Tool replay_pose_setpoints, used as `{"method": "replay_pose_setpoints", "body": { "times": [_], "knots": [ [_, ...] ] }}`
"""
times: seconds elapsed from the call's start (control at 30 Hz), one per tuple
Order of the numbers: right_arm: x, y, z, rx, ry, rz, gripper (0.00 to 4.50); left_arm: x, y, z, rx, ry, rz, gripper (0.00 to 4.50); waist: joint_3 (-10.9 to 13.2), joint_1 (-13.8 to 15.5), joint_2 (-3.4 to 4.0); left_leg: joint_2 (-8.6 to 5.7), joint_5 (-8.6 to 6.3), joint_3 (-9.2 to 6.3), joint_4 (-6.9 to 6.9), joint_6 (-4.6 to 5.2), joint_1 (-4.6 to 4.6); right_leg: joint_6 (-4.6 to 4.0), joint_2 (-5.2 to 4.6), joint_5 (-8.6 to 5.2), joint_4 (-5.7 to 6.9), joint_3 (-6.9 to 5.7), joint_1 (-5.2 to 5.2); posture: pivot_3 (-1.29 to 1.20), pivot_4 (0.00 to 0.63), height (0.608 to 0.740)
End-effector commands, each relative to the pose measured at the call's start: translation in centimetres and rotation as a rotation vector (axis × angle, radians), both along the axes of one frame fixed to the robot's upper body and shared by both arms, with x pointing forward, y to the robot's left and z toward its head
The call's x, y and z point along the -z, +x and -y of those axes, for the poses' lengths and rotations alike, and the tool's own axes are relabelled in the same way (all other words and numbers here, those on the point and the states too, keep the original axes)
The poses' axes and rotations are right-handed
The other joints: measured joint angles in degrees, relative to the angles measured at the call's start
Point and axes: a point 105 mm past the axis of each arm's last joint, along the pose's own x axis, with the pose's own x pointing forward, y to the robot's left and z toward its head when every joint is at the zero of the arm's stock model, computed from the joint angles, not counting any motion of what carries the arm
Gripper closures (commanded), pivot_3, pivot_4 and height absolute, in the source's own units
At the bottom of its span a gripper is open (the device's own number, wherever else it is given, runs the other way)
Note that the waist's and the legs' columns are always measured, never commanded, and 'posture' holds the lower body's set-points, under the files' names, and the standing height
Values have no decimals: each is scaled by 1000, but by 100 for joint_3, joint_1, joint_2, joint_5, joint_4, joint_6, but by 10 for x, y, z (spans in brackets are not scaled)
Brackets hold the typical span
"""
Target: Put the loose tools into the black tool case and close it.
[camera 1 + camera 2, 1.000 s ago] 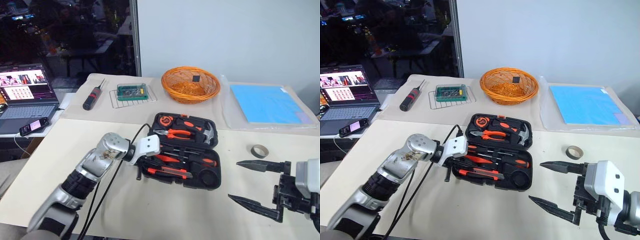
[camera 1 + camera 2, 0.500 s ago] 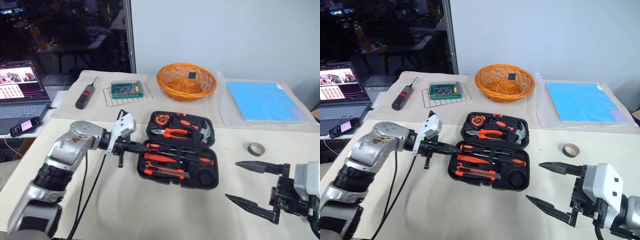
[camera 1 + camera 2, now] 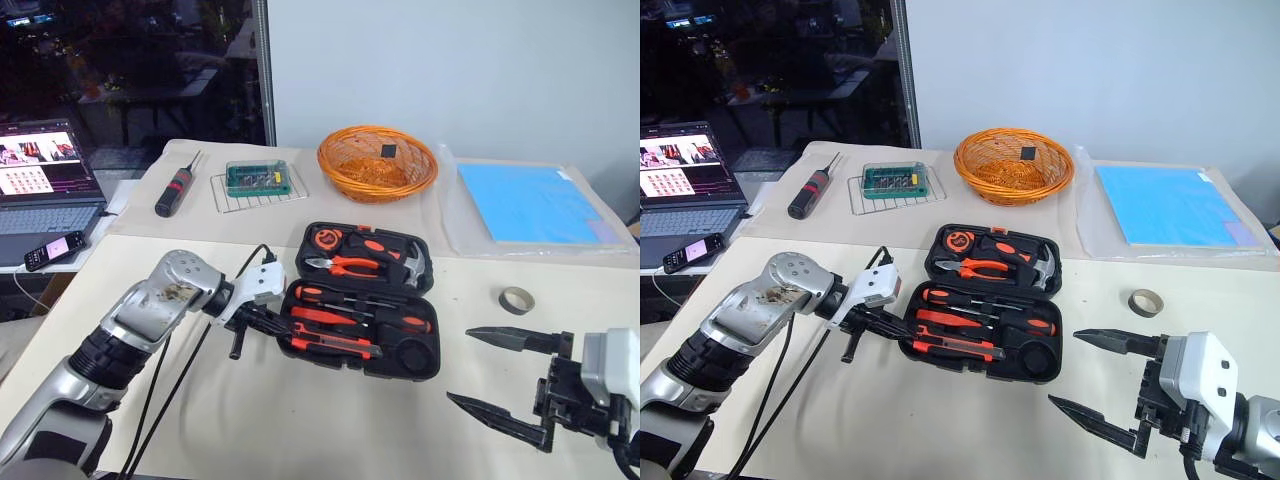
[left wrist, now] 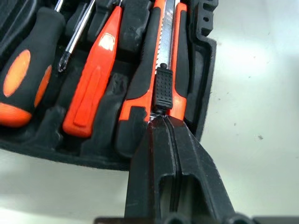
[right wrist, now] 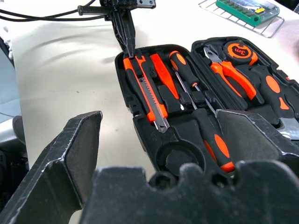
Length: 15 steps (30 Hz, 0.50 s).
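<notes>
Open black tool case, orange-handled tools

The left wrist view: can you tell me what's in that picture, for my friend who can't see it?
The left gripper, its two black fingers shut together, has its tips at the end of the orange-and-black utility knife lying in the open black tool case. Beside the knife, a flat orange tool and a screwdriver sit in their slots, with pale table past the case's edge.

You have a cream-topped table in front of you. On it lie the open black tool case, a roll of tape, an orange wicker basket, a blue sheet, a wire rack, a black-and-red-handled screwdriver, a laptop and a phone.
</notes>
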Motion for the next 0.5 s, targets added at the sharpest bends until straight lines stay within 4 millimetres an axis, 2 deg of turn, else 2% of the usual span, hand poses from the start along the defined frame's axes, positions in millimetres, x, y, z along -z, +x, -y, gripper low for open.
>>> {"method": "replay_pose_setpoints", "body": {
  "times": [0.03, 0.5],
  "knots": [
    [-7, -3, -2, 3, -22, 51, 0, 1, -1, 6, 29, 12, 16, 4487, 0, 0, 0, 0, 0, 0, 0, 0, 0, 0, 0, 0, 0, 0, -1, 0, 150, 740],
    [-6, -5, -2, 20, -22, 46, 0, 7, 2, 18, 39, -12, 16, 4487, -3, 65, 5, -1, -3, -4, 2, 6, 1, 15, -2, 2, -26, -2, 10, 0, 150, 740]
  ]
}}
